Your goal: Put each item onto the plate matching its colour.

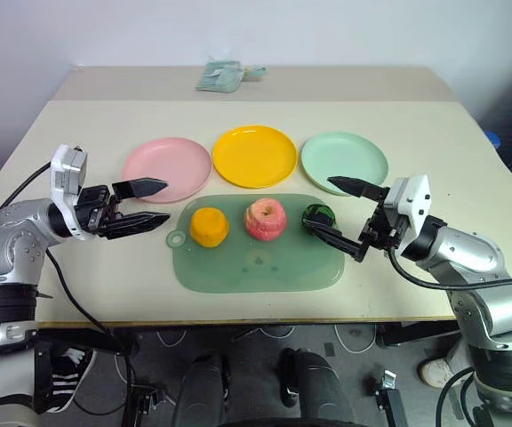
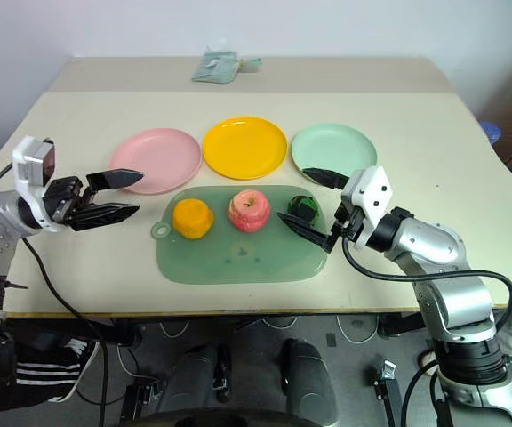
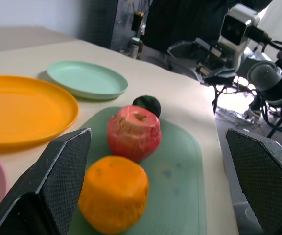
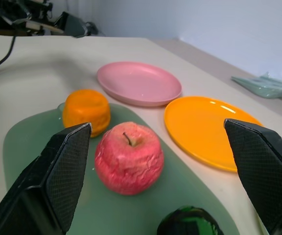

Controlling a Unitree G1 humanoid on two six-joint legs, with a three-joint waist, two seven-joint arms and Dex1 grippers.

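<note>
All three fruits are found on the green mat [image 1: 256, 267], plates empty. Both grippers, left gripper [image 1: 154, 203] and right gripper [image 1: 338, 210], are held wide apart; the dark green ball [image 1: 318, 216] could be knocked away by the right fingers

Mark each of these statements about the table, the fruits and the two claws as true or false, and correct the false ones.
1. All three toy fruits sit on the green mat. True.
2. The pink-red apple lies between the yellow-orange fruit and the dark green ball. True.
3. The yellow plate holds the yellow-orange fruit. False: the plate is bare; that fruit is on the mat.
4. The left claw grips the apple. False: it is open, off the mat's left edge, holding nothing.
5. The right claw is open beside the dark green ball. True.
6. The pink plate stands to the right of the pale green plate. False: it is at the left end of the row.
</note>
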